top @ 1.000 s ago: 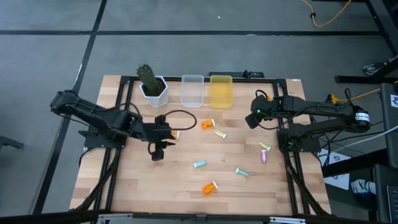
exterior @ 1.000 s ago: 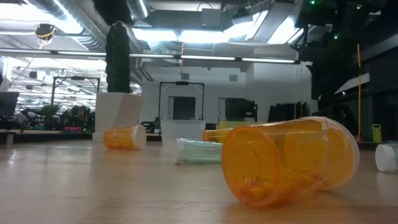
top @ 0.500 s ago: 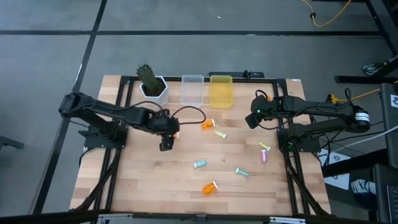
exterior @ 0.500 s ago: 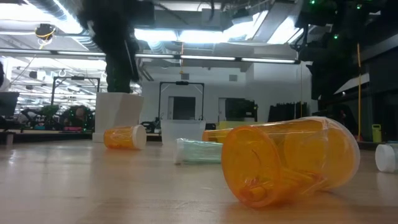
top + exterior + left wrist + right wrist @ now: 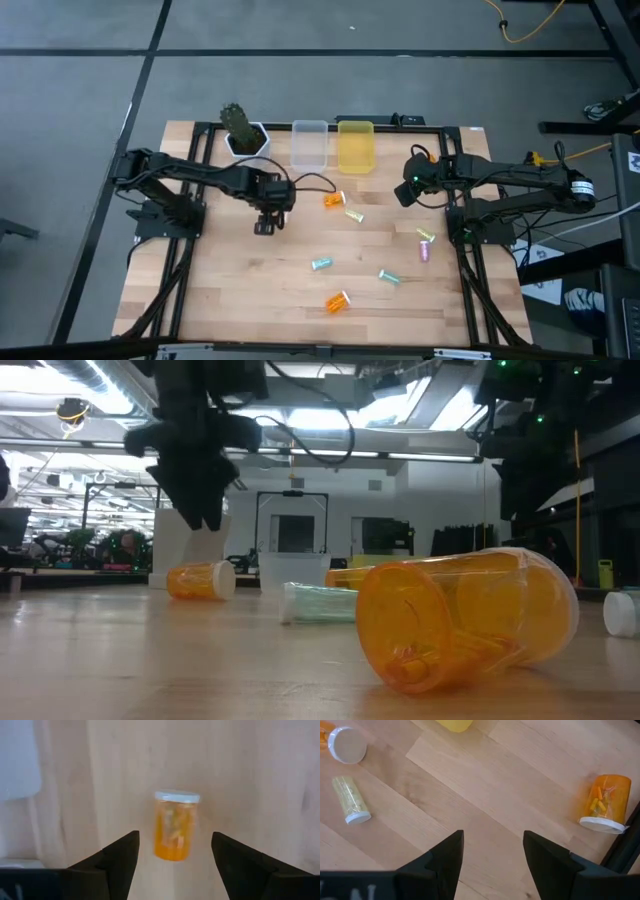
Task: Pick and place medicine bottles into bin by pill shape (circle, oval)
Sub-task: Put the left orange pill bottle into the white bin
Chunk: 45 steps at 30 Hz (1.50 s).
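Observation:
Several small medicine bottles lie on their sides on the wooden table. One orange bottle with a white cap (image 5: 174,826) (image 5: 200,580) lies below my left gripper (image 5: 175,865) (image 5: 264,222). That gripper hangs open above the bottle, left of the table's middle, and touches nothing. My right gripper (image 5: 492,865) (image 5: 408,190) waits open above the table's far right part. It looks down on a pale yellow bottle (image 5: 351,800) and an orange bottle (image 5: 605,802). More bottles are an orange one (image 5: 333,199), a teal one (image 5: 320,263) and a near orange one (image 5: 338,300).
A clear bin (image 5: 309,145) and a yellow bin (image 5: 356,147) stand side by side at the far edge. A white hexagonal cactus pot (image 5: 245,140) stands to their left. Teal (image 5: 388,275), purple (image 5: 424,252) and yellow-green (image 5: 425,235) bottles lie at the right.
My left gripper has gone toward the table's far edge and a little to the right. It has come into the low view above the orange bottle beside the cactus pot. The bottles have stayed where they were.

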Available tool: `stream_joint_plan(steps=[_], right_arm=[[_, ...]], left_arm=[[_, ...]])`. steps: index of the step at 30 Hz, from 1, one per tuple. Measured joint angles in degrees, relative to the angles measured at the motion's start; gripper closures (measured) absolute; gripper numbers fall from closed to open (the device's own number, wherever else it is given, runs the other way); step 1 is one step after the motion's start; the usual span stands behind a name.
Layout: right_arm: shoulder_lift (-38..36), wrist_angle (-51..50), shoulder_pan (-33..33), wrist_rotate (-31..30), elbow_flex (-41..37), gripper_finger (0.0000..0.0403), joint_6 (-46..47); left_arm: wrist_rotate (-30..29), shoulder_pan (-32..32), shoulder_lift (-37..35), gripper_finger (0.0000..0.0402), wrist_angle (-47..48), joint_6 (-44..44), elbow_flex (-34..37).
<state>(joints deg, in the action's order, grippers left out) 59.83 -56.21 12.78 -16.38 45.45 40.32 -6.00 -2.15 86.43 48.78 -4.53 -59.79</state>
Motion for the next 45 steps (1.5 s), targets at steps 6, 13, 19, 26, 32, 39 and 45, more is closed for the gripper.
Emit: stream_joint_plan(steps=[6, 13, 19, 26, 32, 39, 45], right_arm=[[0.0, 0.1, 0.0, 0.0, 0.0, 0.0194, -0.1], [0.0, 0.1, 0.0, 0.0, 0.0, 0.0194, -0.2], [0.0, 0.2, 0.0, 0.0, 0.0, 0.0194, -0.3], [0.0, 0.1, 0.0, -0.1, 0.0, 0.0194, -0.3], [0.0, 0.1, 0.0, -0.1, 0.0, 0.0194, -0.3], [0.0, 1.1, 0.0, -1.9, 0.0, 0.0194, -0.1], [0.0, 2.9, 0.0, -2.0, 0.0, 0.0194, 0.0]], left_arm=[[1.3, -1.0, 4.0, 0.0158, 0.3, -0.2, 0.0], [3.2, -1.0, 9.8, 0.0158, -0.9, -0.1, 0.0], [3.8, -1.1, 14.4, 0.0158, -4.2, -0.2, 0.0], [3.8, -1.1, 15.6, 0.0172, -5.8, 1.2, 0.1], [3.8, -1.1, 15.1, 0.0234, -5.6, 2.9, 0.0], [3.7, -3.0, 13.0, 0.0251, -3.6, 3.7, -5.9], [-11.4, -9.7, 13.0, 0.0250, -5.7, 8.9, -18.2]])
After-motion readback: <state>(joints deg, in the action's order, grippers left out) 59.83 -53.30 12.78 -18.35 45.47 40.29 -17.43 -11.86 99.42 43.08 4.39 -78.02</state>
